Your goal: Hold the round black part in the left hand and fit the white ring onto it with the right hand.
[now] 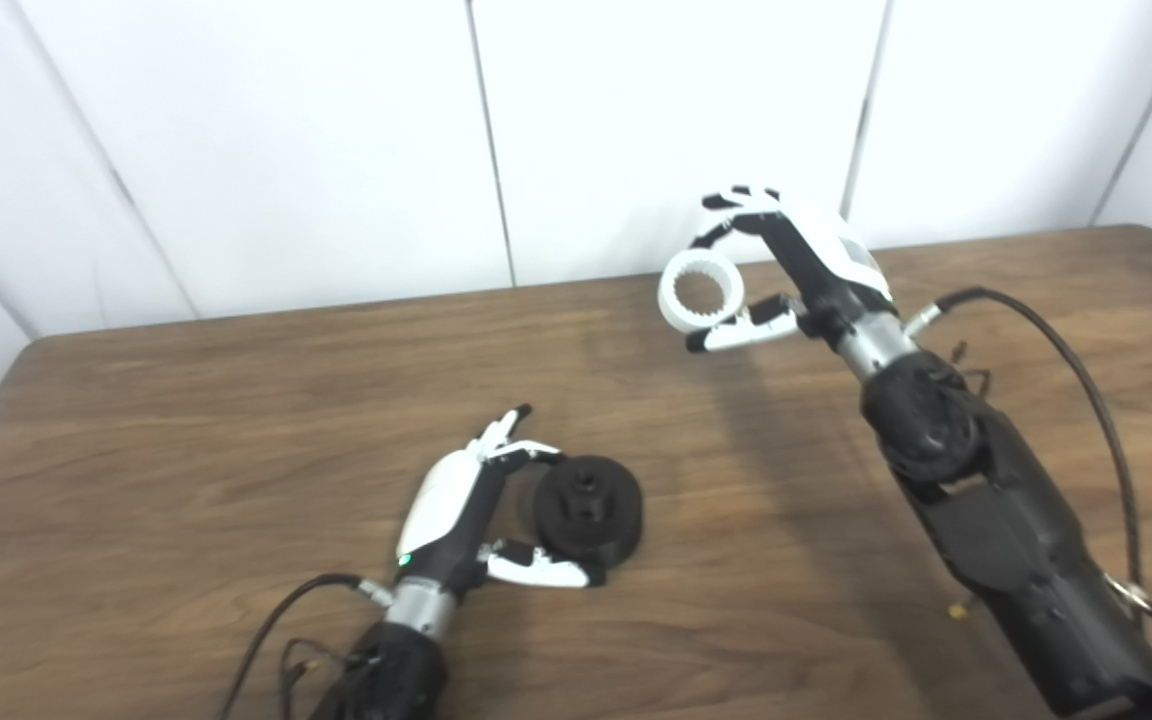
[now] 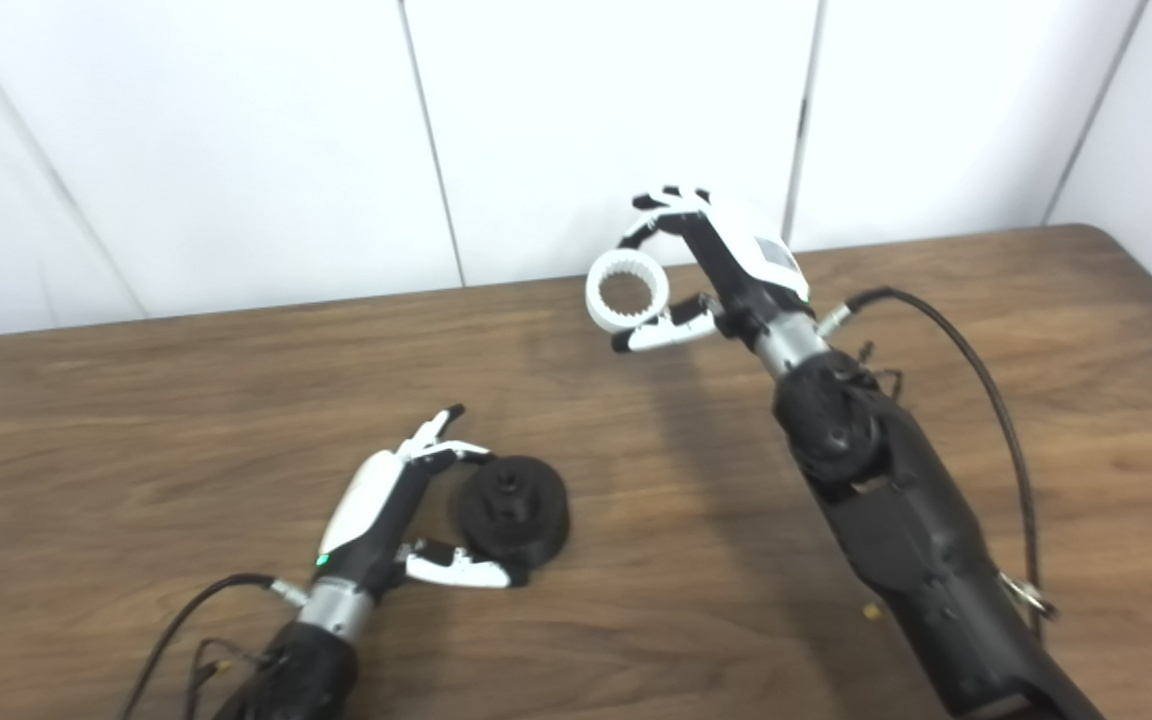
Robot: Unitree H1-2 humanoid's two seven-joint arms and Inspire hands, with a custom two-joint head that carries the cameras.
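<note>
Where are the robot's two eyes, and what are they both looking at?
Left eye view: on the head, looking down at the table; both arms show.
Right eye view: beside it, same look, scene slid leftward.
Both share: left hand around the black part, right hand holding up the white ring.

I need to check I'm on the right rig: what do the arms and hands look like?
Both arms are black with a silver wrist collar. Each hand, left hand and right hand, has a glossy white back shell and white-and-black fingers. A small green light glows near each wrist. A black cable loops from the right wrist; thinner black wires trail off the left.
</note>
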